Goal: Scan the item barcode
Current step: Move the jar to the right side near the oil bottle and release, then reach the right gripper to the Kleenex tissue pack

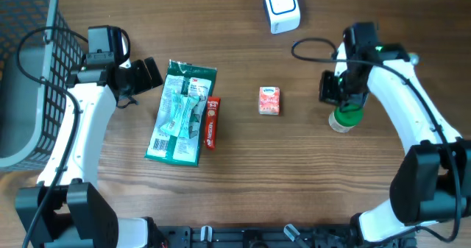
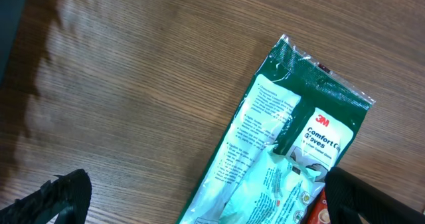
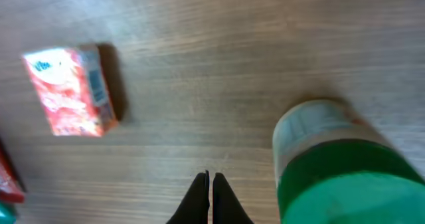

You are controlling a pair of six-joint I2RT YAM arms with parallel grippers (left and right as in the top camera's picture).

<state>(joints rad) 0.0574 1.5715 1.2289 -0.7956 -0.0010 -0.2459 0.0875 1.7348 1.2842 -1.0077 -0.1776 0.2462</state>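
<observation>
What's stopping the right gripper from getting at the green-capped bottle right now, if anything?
Likely yes: the green-capped bottle stands close beside the right gripper, nothing between them. But the gripper is shut and not around the bottle, so it must open first.

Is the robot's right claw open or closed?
Shut. In the right wrist view, the right gripper has its two black fingers pressed together, with nothing between them.
</observation>
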